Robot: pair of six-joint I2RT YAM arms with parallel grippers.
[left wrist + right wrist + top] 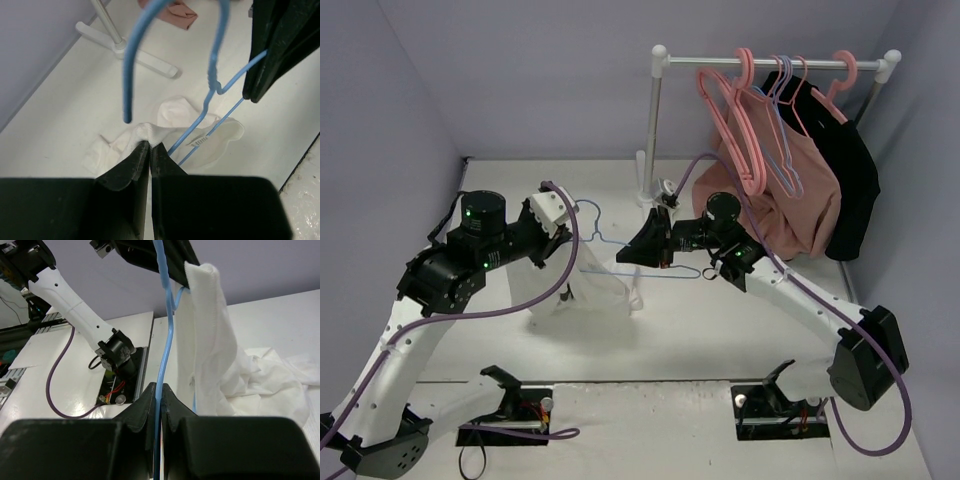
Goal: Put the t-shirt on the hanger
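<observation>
Just in front of the rack [653,120], our right gripper [160,389] is clamped on the hanger [127,85] wire and our left gripper [151,146] pinches a t-shirt [600,290] fold beside it, so we fear that thin pinch slipping and shedding the cloth.

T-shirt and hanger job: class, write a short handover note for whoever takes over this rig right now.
Left hand: shut on a raised fold of the t-shirt.
Right hand: shut on the hanger, holding its wire above the table.
The shirt's remainder lies bunched on the table beneath the hanger.
Done: both things gripped, side by side.
Left: work the hanger's shoulders into the shirt; whether one is already inside cannot be told.
</observation>
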